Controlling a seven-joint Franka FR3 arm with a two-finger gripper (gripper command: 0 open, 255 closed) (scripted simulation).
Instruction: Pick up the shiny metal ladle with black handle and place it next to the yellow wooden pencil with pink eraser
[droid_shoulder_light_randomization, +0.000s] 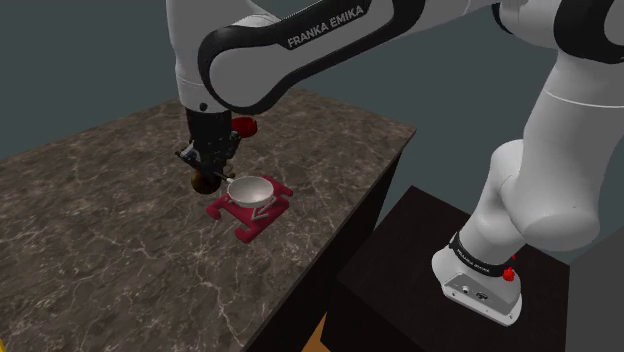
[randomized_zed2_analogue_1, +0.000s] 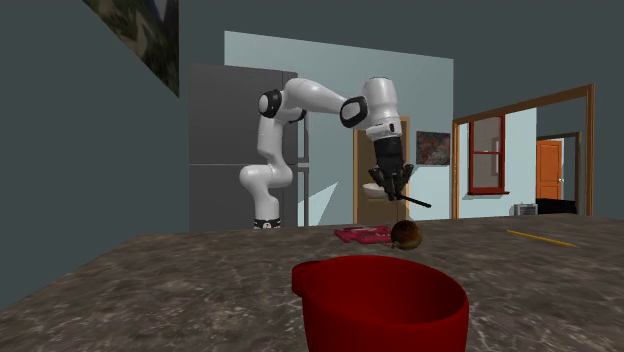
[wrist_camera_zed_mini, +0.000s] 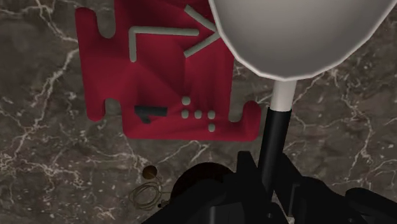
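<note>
the gripper (droid_shoulder_light_randomization: 212, 165) hangs low over the dark marbled table (droid_shoulder_light_randomization: 100, 240). in the wrist view its 2 black fingers (wrist_camera_zed_mini: 247, 170) are pinching the ladle (wrist_camera_zed_mini: 299, 38) by its black handle, 1 finger on each side. the handle runs straight out from the gripper (wrist_camera_zed_mini: 270, 175), turns pale at the neck and ends in a pale grey bowl out ahead of the fingertips.

in the shoulder view the ladle (droid_shoulder_light_randomization: 248, 189) has its bowl just beside the gripper, open side up, over a flat red piece (droid_shoulder_light_randomization: 255, 224) with notched edges.

in the second exterior view the gripper (randomized_zed2_analogue_1: 397, 183) is well clear of the tabletop. the ladle (randomized_zed2_analogue_1: 418, 202) is up in the air with it, black handle slanting out of the fingers, touching nothing below.

the flat red piece (randomized_zed2_analogue_1: 360, 233) lies on the table below the gripper. seen from the wrist, the red piece (wrist_camera_zed_mini: 159, 83) carries grey raised lines and a cluster of small dots.

a brown ball (randomized_zed2_analogue_1: 406, 234) rests on the table just under the gripper, beside the red piece. the same ball (droid_shoulder_light_randomization: 203, 183) sits right below the fingers in the shoulder view.

the pencil (randomized_zed2_analogue_1: 540, 238), thin and yellow, lies flat on the table well apart from the gripper, toward the second exterior view's right. a red bowl (randomized_zed2_analogue_1: 380, 305) stands far from the gripper, closest to that camera.
</note>
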